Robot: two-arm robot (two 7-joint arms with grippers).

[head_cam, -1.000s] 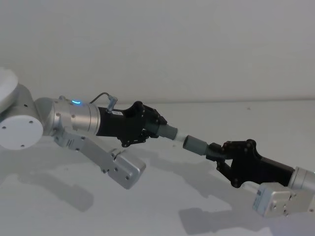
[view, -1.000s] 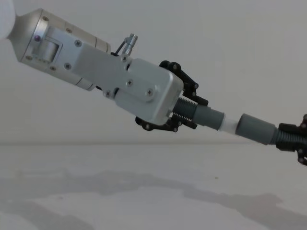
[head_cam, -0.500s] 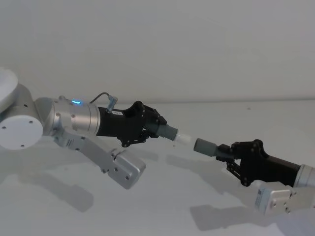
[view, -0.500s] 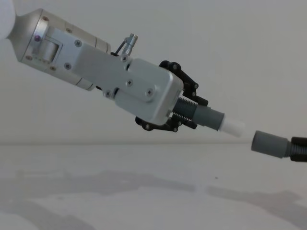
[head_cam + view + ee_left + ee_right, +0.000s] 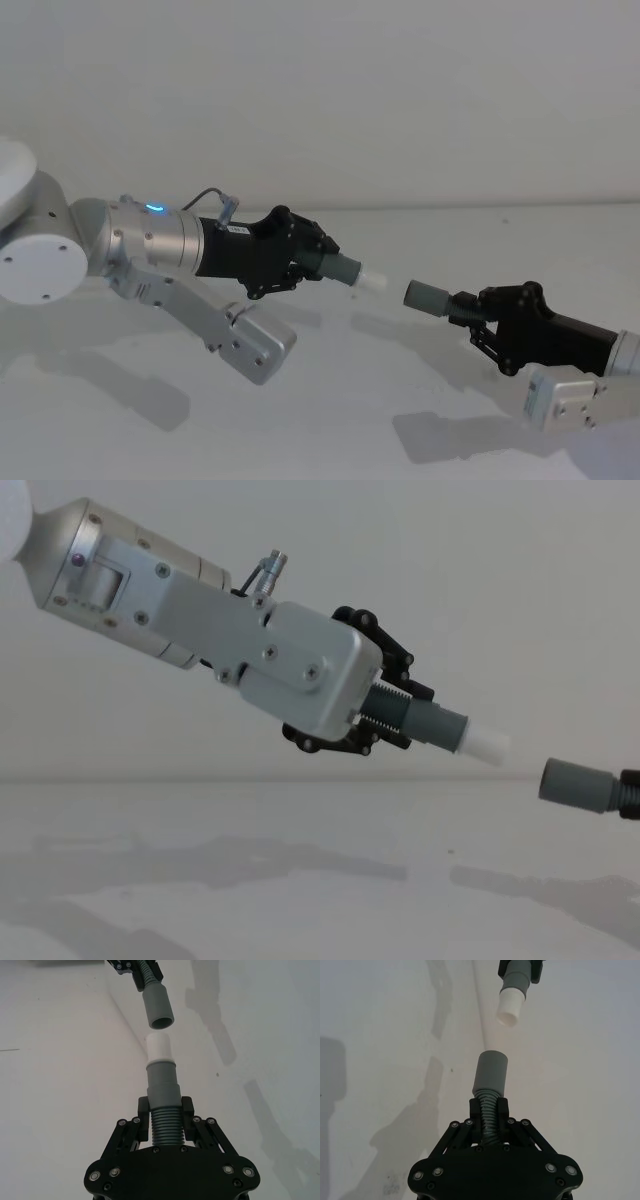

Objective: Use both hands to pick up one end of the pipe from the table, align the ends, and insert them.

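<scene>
Both grippers hold pipe pieces in the air above the white table. My left gripper is shut on a ribbed piece whose grey cuff ends in a narrower white tip. Farther right and slightly lower, my right gripper is shut on the other ribbed piece, whose grey cuff has an open mouth facing the white tip. The two ends are apart, with a short gap between them, and roughly in line. In the left wrist view the open cuff hangs just beyond the white tip.
The left arm's silver forearm reaches in from the upper left with its wrist camera block hanging below. Arm shadows lie on the table. A plain pale wall stands behind.
My right gripper has drawn back to the right with its piece. The grey cuff, which sat over the white tip a second ago, has come off it and the gap has widened. The left arm has stayed still.
</scene>
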